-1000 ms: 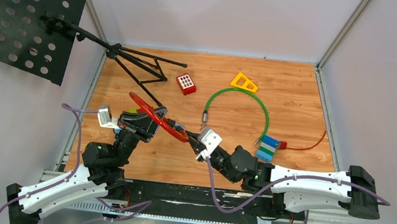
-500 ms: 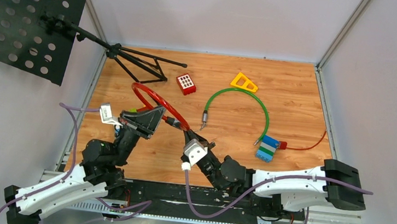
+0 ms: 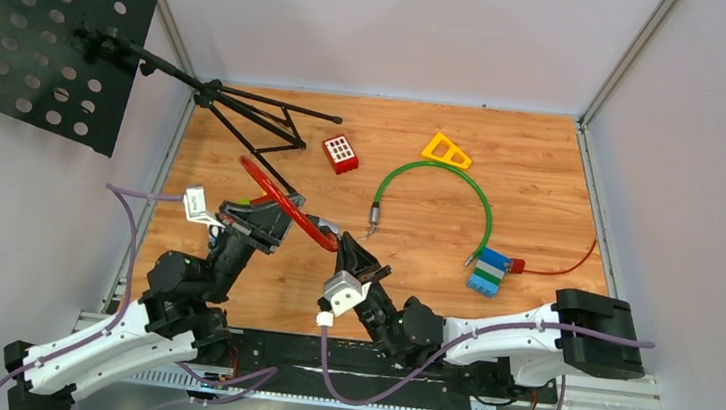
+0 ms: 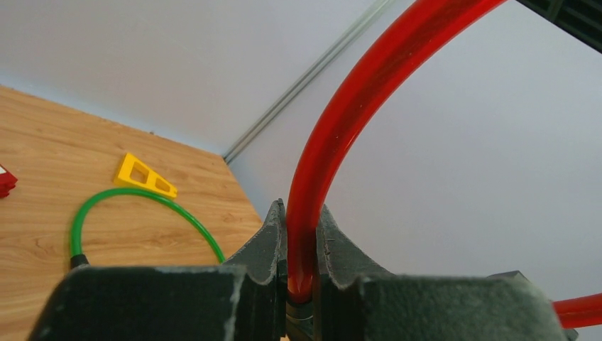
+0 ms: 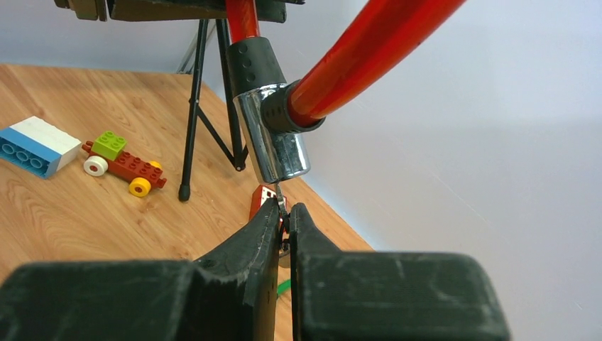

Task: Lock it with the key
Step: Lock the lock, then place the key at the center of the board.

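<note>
A red cable lock is lifted off the table, its loop standing up. My left gripper is shut on the red cable, which sits pinched between the fingers. The cable's two ends meet at a chrome lock cylinder under a black sleeve. Below the cylinder my right gripper is shut on the key, whose thin blade points up into the cylinder's lower end. In the top view the right gripper is just right of the lock body.
A green cable, a yellow triangle, a red block and a blue and white brick lie on the wood. A black music stand and its tripod legs fill the far left. A toy car lies near the tripod.
The right arm has swung left and nearer while its wrist rolled, keeping the key at the cylinder. The red loop has tilted in the left gripper, which has hardly moved.
</note>
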You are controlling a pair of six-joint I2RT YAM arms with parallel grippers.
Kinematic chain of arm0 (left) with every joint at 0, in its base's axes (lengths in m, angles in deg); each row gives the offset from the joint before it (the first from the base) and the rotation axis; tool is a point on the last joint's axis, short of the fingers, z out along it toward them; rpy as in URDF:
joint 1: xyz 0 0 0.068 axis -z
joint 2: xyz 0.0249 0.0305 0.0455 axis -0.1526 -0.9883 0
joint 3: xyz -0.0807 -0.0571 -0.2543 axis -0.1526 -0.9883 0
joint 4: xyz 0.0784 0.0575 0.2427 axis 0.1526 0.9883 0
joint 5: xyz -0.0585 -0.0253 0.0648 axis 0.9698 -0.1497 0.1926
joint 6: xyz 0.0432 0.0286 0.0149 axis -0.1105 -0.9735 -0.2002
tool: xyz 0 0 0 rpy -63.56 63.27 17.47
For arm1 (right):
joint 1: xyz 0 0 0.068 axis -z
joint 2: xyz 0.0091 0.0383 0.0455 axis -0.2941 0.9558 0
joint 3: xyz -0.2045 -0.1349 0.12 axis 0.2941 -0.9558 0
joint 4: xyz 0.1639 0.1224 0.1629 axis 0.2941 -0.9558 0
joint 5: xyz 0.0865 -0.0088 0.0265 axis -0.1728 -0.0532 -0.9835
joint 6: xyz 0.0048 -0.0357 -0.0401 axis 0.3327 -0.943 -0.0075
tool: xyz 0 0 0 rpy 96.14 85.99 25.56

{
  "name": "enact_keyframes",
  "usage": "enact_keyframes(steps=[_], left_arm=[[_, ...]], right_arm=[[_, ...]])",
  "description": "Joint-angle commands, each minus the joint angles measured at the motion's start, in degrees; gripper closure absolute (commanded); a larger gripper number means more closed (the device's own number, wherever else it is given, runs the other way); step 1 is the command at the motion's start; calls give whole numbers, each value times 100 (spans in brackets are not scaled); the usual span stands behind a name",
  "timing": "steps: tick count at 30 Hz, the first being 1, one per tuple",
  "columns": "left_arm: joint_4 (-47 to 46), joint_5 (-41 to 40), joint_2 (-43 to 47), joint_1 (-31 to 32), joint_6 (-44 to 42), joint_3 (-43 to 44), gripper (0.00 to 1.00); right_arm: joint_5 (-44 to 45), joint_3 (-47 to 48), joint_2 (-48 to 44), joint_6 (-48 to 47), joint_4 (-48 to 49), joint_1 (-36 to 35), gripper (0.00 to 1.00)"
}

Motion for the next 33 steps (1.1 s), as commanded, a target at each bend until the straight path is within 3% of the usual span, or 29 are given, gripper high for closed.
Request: enact_keyframes(steps=[1, 5, 10, 21, 25, 33], left_arm=[[161, -147, 92, 22, 52, 439, 100], [215, -207, 141, 24, 56, 490, 100], [165, -188, 150, 30, 52, 527, 100], [119, -247, 77, 24, 96, 482, 100], [648, -472, -8, 28, 95, 534, 100], [2225, -1041, -296, 23, 208, 666, 100]], right_arm=[[338, -116, -229, 35, 237, 48, 100], [112, -418, -676, 855, -818, 48, 100], [-906, -737, -1419, 2507, -2872, 90, 100], [-1067, -1502, -2083, 3940, -3785, 168, 100], [-1279, -1278, -2059, 5120, -4934, 621, 100], [-3239, -796, -1860, 6456, -6711, 2130, 100]])
